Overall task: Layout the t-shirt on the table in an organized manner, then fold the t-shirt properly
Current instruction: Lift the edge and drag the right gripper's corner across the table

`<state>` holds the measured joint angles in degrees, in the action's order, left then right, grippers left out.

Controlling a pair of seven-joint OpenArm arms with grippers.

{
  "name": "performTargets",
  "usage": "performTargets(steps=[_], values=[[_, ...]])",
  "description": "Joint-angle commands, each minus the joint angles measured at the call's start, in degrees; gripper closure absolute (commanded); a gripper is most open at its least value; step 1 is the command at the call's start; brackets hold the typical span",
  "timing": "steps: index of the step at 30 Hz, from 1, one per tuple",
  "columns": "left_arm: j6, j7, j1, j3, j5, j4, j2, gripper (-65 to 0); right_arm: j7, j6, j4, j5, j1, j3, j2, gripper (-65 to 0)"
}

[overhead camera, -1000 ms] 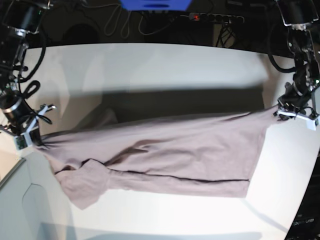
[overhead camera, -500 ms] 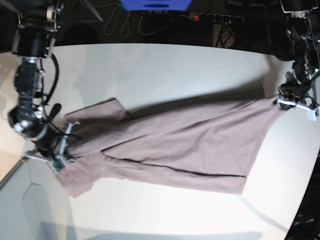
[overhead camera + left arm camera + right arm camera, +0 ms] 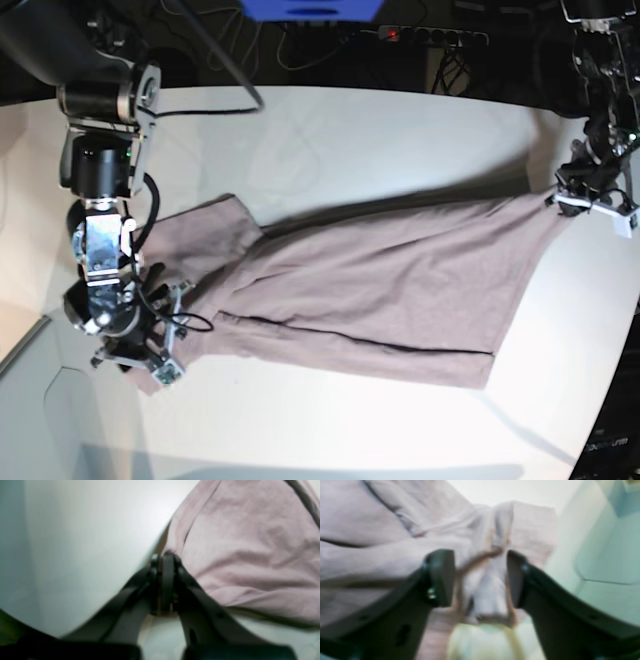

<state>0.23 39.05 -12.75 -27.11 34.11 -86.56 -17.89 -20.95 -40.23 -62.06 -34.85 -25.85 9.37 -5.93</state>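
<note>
The mauve t-shirt [image 3: 380, 290] lies spread lengthwise across the white table [image 3: 350, 130], with one sleeve flat at the upper left. My left gripper [image 3: 558, 201] is at the shirt's far right corner, shut on the cloth edge. The left wrist view shows its fingertips [image 3: 165, 558] pressed together on the t-shirt [image 3: 250, 555]. My right gripper [image 3: 160, 360] sits low over the shirt's left end. In the right wrist view the right gripper [image 3: 480, 577] is open, with bunched t-shirt [image 3: 357, 517] cloth loose between the spread fingers [image 3: 440, 577]. That view is blurred.
Cables, a power strip [image 3: 430, 35] and a blue object [image 3: 310, 8] lie behind the table's far edge. The table's curved edge runs down the right side near the left arm. A grey ledge [image 3: 50, 420] sits at the lower left.
My right arm swung in from the left edge and came down toward the table with the shirt's left end, then its jaws opened. The shirt's left part settled. The left gripper barely moved.
</note>
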Motion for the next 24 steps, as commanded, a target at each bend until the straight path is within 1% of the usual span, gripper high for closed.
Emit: performTargets(steps=[1,6,11,16,21,24], values=[[-0.1,-1.03,0.4,-0.18,0.22,-0.95,-0.79,-0.1,1.48,0.23,-2.86,0.52,-0.22,0.44,-0.53,-37.1],[-0.1,-1.03,0.49,-0.45,0.22,-0.95,0.35,-0.1,1.21,0.23,-13.67,0.61,5.67,4.22,-0.18,-37.2],[-0.1,-1.03,0.31,-0.45,0.22,-0.95,0.35,-0.1,1.39,0.23,-14.11,0.7,10.94,9.05,-0.18,-37.2],[-0.1,-1.11,0.58,-0.45,0.22,-0.86,0.44,-0.1,1.83,0.23,-5.59,0.7,11.91,12.74,-0.26,-37.2],[-0.1,-1.11,0.58,-0.45,0.22,-0.86,0.44,-0.1,7.02,0.23,-0.05,0.7,12.26,15.56,-0.18,-37.2],[-0.1,-1.11,0.49,-0.45,0.22,-0.86,0.44,-0.1,7.63,0.23,1.97,0.7,12.44,15.56,-0.18,-37.2]])
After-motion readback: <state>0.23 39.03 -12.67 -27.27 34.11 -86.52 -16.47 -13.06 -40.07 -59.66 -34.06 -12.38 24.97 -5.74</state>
